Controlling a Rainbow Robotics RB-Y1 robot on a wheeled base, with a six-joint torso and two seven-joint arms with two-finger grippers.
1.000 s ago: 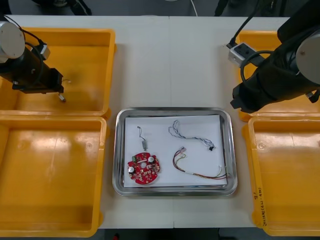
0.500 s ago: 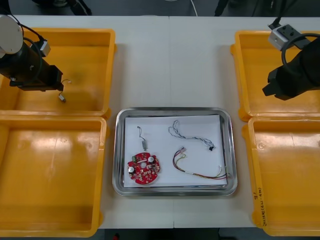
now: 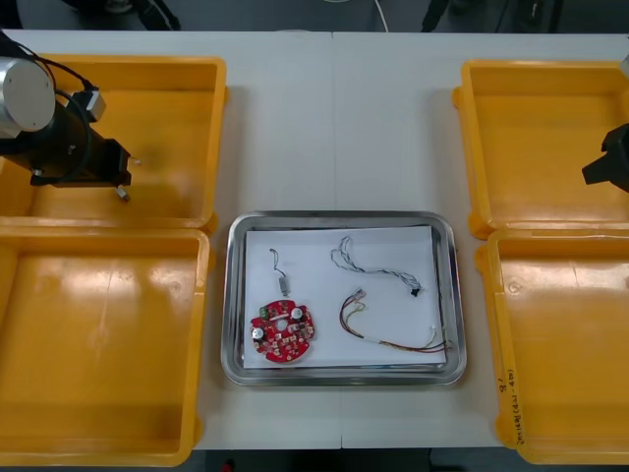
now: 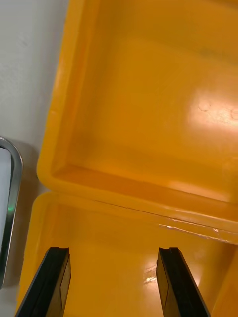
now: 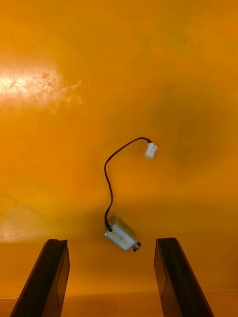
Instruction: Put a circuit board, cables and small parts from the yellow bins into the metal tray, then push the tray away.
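Now the left gripper (image 5: pixel 111 241), fingers spread, hovers in a yellow bin (image 5: pixel 173 74); a small metal part (image 5: pixel 120 237) lies between its tips. This looks like the picking step, so it likely must lower and close. The right gripper (image 4: pixel 114 250) waits, unclenched.

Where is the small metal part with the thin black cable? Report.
In the left wrist view, the small metal part lies in the far left yellow bin, between the fingers of the open left gripper.
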